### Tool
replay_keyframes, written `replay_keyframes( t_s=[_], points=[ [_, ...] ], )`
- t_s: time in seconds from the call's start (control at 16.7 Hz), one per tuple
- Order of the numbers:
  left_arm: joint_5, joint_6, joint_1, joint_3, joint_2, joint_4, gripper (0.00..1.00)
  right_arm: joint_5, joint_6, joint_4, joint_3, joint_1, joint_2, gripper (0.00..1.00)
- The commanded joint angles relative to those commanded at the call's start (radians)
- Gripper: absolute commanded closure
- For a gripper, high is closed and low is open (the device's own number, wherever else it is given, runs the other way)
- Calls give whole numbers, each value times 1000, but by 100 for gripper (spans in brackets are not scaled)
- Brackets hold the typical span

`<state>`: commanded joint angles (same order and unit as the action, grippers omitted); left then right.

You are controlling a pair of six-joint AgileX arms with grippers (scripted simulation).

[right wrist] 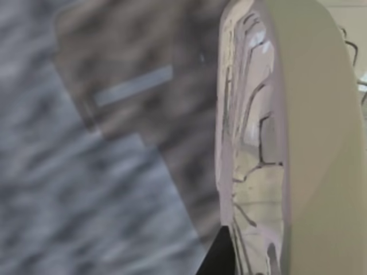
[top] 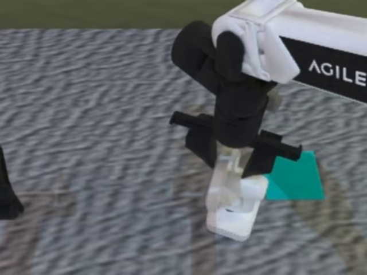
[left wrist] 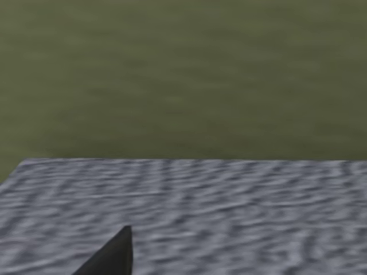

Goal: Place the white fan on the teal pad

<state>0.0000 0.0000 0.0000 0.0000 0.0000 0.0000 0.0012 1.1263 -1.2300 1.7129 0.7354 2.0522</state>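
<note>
- Your fan (top: 236, 197) looks like glossy white plastic, smooth, with bright highlights on its base.
- Up close, its head (right wrist: 258, 143) seems translucent, with dark lines showing through a shiny skin.
- The pad (top: 295, 180) is flat, matt teal, plain.
- The table (top: 97, 114) wears a grey, rippled, cloth-like texture, matt.
- Your right gripper (top: 235, 150) is matt black; the arm shell (top: 269, 34) above is smooth, glossy white.

The head of the white fan (top: 234, 197) is only partly hidden under the right gripper (top: 234, 156), and the teal pad (top: 295, 180) is partly covered.
</note>
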Motion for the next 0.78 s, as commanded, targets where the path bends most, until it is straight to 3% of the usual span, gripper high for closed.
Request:
replay_keyframes(
  t_s=[0.48,0.78],
  points=[
    [0,0,0,0,0,0,0,1,0,-4,0,-2,-6,100],
    [0,0,0,0,0,0,0,1,2,-145,142,3,-3,100]
  ],
)
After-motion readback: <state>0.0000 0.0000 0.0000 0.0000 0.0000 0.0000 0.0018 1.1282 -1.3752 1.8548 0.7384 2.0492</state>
